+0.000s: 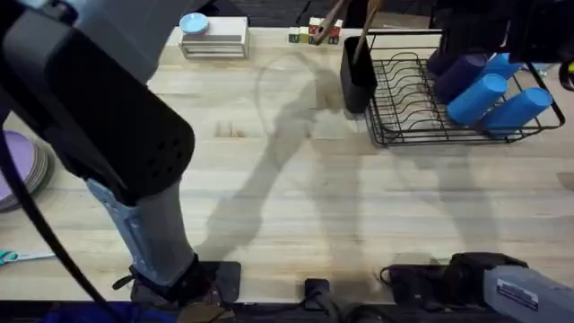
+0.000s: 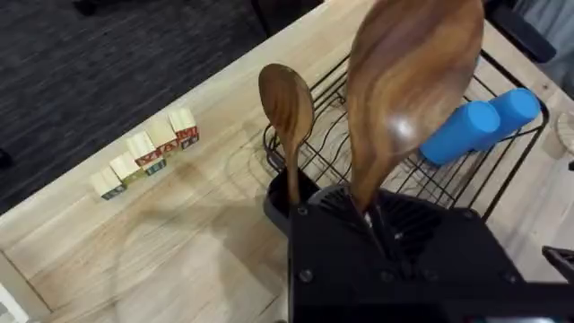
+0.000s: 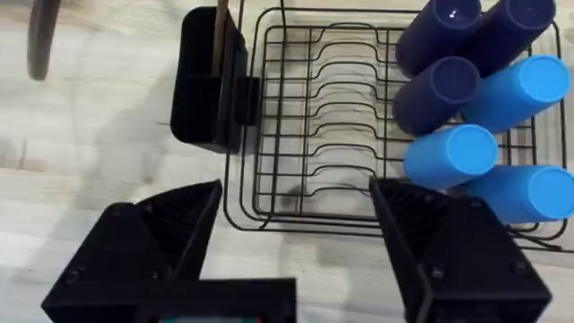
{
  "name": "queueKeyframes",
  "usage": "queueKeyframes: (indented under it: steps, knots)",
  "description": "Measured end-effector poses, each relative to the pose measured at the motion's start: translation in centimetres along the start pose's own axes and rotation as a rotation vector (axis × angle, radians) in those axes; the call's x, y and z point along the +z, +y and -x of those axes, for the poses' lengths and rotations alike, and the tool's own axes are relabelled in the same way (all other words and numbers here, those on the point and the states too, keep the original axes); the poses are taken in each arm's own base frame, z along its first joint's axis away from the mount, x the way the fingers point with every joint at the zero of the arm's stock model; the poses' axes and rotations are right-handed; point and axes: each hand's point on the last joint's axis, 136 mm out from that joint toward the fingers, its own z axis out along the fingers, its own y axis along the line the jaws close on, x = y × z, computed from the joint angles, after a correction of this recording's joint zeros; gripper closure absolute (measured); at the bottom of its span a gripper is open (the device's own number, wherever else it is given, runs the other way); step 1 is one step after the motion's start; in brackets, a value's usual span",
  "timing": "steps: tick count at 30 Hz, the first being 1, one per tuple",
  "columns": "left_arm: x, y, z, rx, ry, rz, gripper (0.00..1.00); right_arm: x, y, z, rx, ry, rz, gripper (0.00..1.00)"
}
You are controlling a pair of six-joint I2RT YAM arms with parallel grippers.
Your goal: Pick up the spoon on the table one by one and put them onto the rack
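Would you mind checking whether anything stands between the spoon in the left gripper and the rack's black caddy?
Nothing visible blocks the way. The held spoon hangs bowl-up in the left gripper, to the left of the caddy. One spoon already stands upright inside the caddy, to one side. The blue cups lie farther along the rack.

My left arm (image 1: 108, 135) rises large, dark under camera. Rack (image 1: 421, 108) far right ahead of me, caddy (image 1: 357, 76) holding one spoon handle (image 1: 366, 22).
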Motion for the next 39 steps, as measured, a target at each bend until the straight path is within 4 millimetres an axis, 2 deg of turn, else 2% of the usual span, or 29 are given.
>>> queueKeyframes:
  steps: [5, 10, 13, 19, 24, 29, 33, 39]
  knots:
    - [-0.2, -0.1, 0.8, 0.015, -0.032, -0.038, 0.958, 0.0, 0.0, 0.0, 0.0, 0.0, 0.0, 0.005]
    - [-0.3, -0.8, 3.8, 0.079, -0.161, -0.067, 0.958, 0.0, 0.0, 0.0, 0.0, 0.0, 0.0, 0.005]
    - [0.5, -1.7, 4.6, 0.116, -0.213, -0.088, 0.958, 0.0, 0.0, 0.0, 0.0, 0.0, 0.0, 0.004]
    - [3.1, -2.9, 3.4, 0.131, -0.233, -0.129, 0.957, 0.0, 0.0, 0.0, 0.0, 0.0, 0.0, 0.005]
    - [4.3, -2.7, 2.8, 0.138, -0.259, -0.146, 0.957, 0.0, 0.0, 0.0, 0.0, 0.0, 0.0, 0.005]
    - [5.5, -2.6, 1.1, 0.112, -0.234, -0.168, 0.957, 0.0, 0.0, 0.0, 0.0, 0.0, 0.0, 0.005]
    - [5.9, -2.8, 0.2, 0.098, -0.209, -0.19, 0.957, 0.0, 0.0, 0.0, 0.0, 0.0, 0.0, 0.005]
    - [5.5, -3.2, -0.1, 0.095, -0.202, -0.247, 0.957, 0.0, 0.0, 0.0, 0.0, 0.0, 0.0, 0.005]
